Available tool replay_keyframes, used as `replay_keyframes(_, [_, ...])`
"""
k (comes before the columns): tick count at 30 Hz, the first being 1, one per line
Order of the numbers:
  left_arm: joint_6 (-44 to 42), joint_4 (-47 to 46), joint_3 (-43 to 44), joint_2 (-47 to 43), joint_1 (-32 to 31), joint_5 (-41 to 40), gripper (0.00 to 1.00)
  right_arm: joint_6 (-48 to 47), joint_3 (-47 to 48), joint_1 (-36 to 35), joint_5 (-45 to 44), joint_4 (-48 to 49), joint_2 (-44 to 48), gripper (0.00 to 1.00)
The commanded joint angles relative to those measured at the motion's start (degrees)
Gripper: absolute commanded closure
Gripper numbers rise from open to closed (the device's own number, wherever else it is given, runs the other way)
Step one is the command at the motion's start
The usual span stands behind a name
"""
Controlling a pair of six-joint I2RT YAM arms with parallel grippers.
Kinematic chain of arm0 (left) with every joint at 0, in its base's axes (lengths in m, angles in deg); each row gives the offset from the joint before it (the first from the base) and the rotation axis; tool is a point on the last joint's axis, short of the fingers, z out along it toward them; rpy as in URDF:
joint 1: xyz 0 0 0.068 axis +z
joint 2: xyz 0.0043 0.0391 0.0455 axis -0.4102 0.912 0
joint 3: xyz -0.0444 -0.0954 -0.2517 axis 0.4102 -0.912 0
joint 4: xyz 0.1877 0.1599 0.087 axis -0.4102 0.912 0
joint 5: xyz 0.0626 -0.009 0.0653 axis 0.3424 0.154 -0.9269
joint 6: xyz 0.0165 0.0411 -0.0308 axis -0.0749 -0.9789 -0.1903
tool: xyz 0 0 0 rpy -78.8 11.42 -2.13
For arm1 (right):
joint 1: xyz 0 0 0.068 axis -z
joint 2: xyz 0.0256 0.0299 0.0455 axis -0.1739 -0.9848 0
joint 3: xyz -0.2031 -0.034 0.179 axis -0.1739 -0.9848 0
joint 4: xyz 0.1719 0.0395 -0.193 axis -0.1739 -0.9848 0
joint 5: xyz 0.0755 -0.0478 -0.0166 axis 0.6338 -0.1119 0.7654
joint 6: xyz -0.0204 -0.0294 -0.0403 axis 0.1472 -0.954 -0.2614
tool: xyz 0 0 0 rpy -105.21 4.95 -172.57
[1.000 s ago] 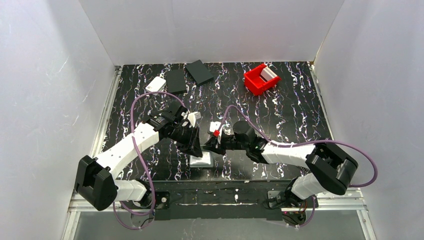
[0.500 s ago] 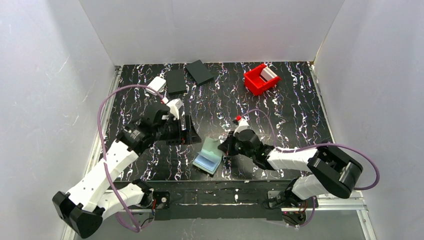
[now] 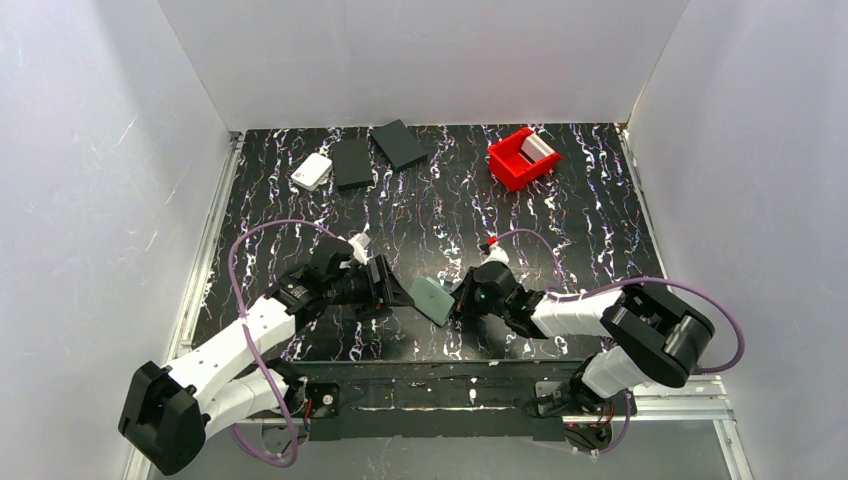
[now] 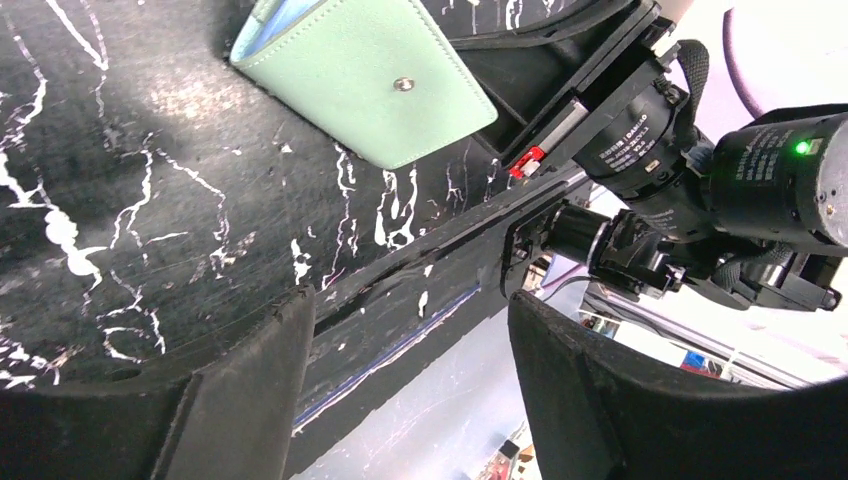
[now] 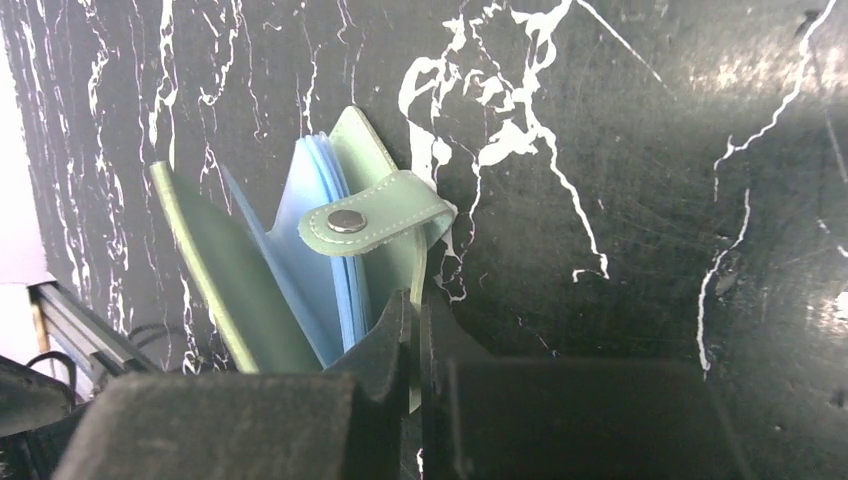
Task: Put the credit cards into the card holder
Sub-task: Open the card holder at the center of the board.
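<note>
One spot of lettering only: small white print ringing the black motor housings (image 4: 640, 150) of the arm behind the right gripper (image 3: 460, 298). Caught in the left wrist view, just beside the card holder (image 4: 370, 80), close to the near edge of the desk (image 3: 600, 230). Too fine and blurred to spell out with any confidence. Elsewhere, nothing legible.

One card holder (image 3: 432, 299), two black rectangles (image 3: 352, 163) (image 3: 400, 144)
</note>
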Motion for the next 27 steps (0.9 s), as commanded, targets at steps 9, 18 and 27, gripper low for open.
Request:
replay_keyframes(9, [2.9, -4.3, 2.5, 0.5, -1.0, -1.0, 0.22, -14.1, 8.0, -11.2, -17.6, -9.8, 5.7, 0.99])
replay_keyframes(18, [3.6, -3.4, 0.5, -4.8, -1.0, -3.7, 0.39, -19.8, 7.9, -15.4, -22.5, -7.3, 6.9, 0.99])
replay_keyframes(27, [4.2, -4.0, -0.7, -3.9, -1.4, -2.9, 0.29, -27.5, 9.0, -21.0, -27.8, -3.7, 7.1, 0.99])
